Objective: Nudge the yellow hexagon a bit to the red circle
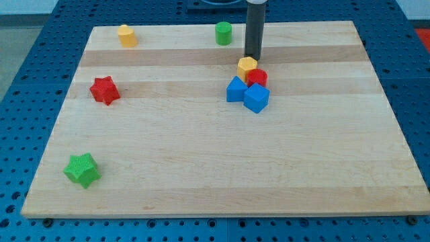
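My tip point(252, 57) behind yellow hexagon point(246, 67) (touching red circle point(258, 77))

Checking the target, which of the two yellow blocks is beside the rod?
The yellow hexagon, just below my tip and touching the red circle; the other yellow block sits top left.

A pale wooden surface point(201, 175) made of long planks with visible grain fills most of the view, narrowing toward the view's top. It rests on a blue perforated base point(27, 101) dotted with regular rows of small holes, showing on every side. Soft, even light falls over everything, casting only faint shadows.
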Motion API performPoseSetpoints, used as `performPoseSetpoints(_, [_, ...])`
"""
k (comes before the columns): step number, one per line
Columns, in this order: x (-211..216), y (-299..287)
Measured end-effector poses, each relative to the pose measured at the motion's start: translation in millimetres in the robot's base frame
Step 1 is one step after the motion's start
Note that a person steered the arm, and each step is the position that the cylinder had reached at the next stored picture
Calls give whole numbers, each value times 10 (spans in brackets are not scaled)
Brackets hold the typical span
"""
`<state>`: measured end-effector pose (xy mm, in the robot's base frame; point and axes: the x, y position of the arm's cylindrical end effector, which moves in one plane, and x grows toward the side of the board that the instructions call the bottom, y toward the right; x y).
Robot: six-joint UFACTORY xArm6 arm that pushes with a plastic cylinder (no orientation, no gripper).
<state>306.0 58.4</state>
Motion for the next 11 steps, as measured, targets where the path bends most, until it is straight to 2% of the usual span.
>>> performPoseSetpoints(3, [188, -52])
performPoseSetpoints(11, [205, -131])
